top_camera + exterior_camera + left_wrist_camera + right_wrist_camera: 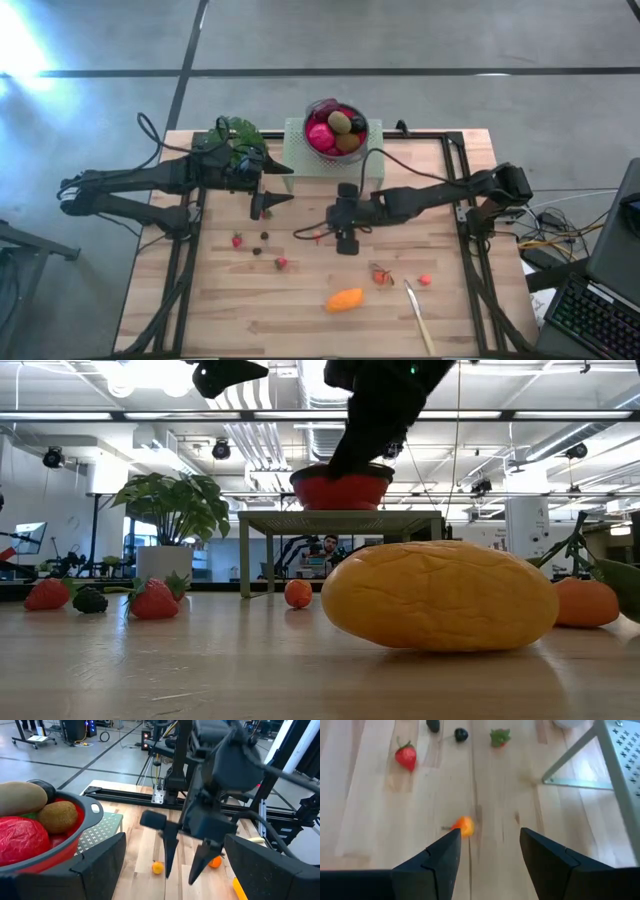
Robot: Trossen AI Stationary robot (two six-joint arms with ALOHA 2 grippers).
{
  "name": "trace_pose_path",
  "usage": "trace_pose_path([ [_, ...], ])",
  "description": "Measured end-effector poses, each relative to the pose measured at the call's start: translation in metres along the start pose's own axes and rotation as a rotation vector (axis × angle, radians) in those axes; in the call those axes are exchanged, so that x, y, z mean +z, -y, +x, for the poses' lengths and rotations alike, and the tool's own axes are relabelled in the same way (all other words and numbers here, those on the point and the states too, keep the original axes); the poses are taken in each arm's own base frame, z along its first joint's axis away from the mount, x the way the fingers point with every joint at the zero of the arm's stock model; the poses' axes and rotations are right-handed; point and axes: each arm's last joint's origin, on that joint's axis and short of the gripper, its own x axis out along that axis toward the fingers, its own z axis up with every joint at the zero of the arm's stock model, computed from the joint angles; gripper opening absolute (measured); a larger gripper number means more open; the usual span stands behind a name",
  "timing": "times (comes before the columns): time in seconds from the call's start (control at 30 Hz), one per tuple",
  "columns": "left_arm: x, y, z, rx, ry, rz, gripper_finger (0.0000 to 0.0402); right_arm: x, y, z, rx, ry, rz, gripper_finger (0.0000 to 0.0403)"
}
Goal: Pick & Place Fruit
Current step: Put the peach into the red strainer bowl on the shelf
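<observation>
Fruit was partly sorted. The bowl on the perforated stand already held a magenta piece, a brown kiwi-like oval, another brownish piece and something dark.

Still loose on the wooden table, all on the near side of the stand: the orange oval fruit, farthest out from the stand; a small orange berry just off the stand's near edge; strawberries and two dark berries out past the stand's left corner; a red-orange piece and a small red berry out past its right corner. A pale utensil lay beyond the red berry, not part of the job.

Right gripper hung well above the table just in front of the stand, jaws spread with nothing between them; the orange berry sat beside one finger, outside the gap. Likely lining up on that berry, grasp not made.

Left gripper hovered beside the stand's left corner, near the potted plant, jaws wide apart and empty.

Judgement: under half done, at least seven pieces left.
</observation>
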Motion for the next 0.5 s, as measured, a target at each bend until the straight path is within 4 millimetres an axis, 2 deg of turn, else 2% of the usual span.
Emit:
trace_pose_path([
  [0.37, 0.000, 0.000, 0.000, 0.000, 0.000, 0.000, 0.0344, -0.027, -0.005, 0.026, 0.008, 0.173, 0.048, 0.0220],
  [0.5, 0.000, 0.000, 0.000, 0.000, 0.000, 0.000, 0.0344, -0.041, -0.006, 0.032, 0.011, 0.136, 0.066, 0.0233],
])
